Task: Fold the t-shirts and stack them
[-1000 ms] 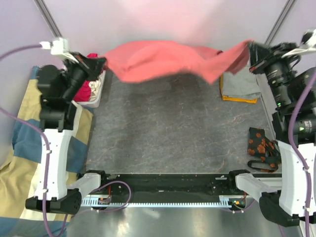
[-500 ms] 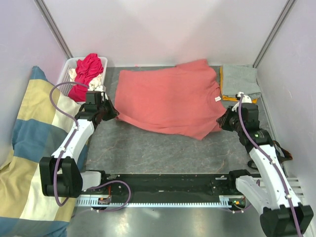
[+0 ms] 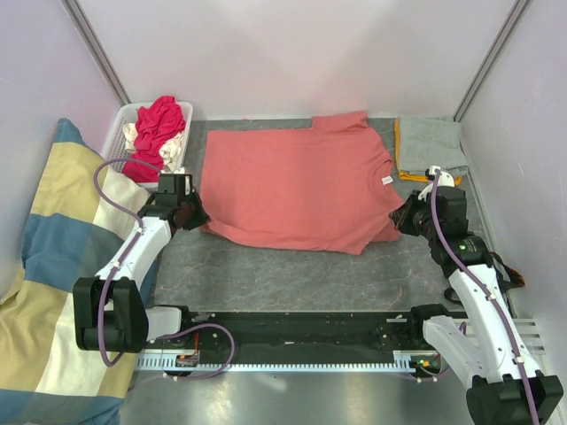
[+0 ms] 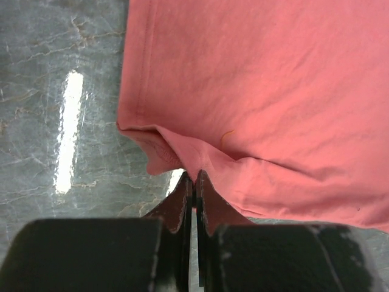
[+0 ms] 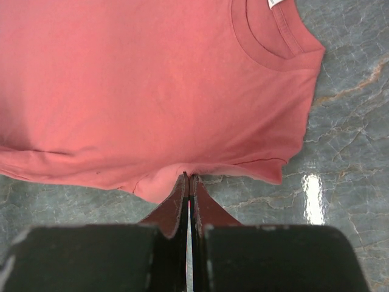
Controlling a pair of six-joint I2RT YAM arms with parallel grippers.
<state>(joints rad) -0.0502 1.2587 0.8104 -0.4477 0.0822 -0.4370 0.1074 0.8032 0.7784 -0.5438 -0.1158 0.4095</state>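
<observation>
Salmon-pink t-shirt (image 3: 297,181) is partly laid down, long axis left-right, collar rightward; its near edge is pinched by left gripper (image 3: 190,215) and right gripper (image 3: 403,217).

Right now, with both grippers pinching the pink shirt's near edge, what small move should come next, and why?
Probably lower the left gripper and right gripper together a little and draw them toward the near side: both are shut on the pink shirt, whose near edge is still held up, not yet spread flat.
</observation>
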